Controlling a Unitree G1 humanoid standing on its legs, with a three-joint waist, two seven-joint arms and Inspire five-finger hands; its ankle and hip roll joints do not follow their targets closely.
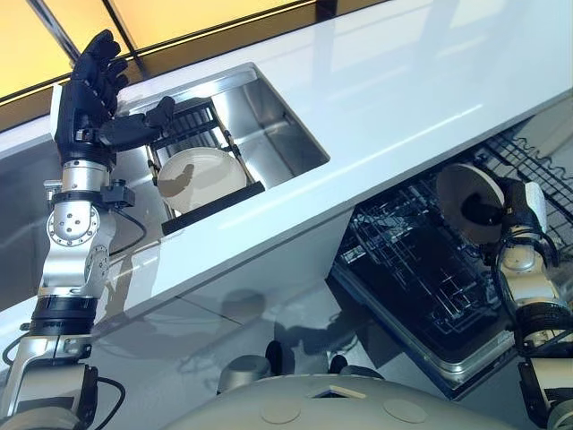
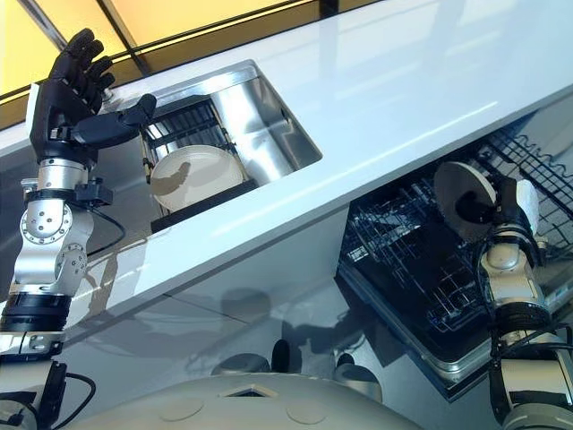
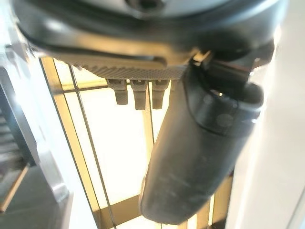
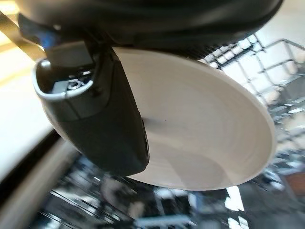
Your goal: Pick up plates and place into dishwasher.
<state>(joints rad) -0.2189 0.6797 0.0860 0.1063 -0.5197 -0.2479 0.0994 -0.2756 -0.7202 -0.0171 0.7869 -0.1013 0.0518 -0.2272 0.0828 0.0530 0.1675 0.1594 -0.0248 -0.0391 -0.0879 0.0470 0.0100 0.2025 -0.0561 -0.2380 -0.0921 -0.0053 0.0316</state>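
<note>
My right hand point(image 1: 512, 211) pinches a cream plate point(image 1: 466, 199) on edge above the open dishwasher rack point(image 1: 421, 278); in the right wrist view the thumb point(image 4: 105, 119) lies across the plate point(image 4: 205, 138). Another cream plate sits in a black dish rack point(image 1: 210, 202) inside the steel sink point(image 1: 277, 116). My left hand point(image 1: 89, 90) is raised beside the sink's left end, fingers straight and spread, thumb point(image 1: 143, 125) reaching toward the dish rack, holding nothing.
A white countertop point(image 1: 403, 98) runs diagonally between the sink and the dishwasher. The pulled-out lower rack has dark wire tines, and an upper wire basket point(image 1: 537, 152) sits at the far right. A yellow wall point(image 1: 179, 18) backs the counter.
</note>
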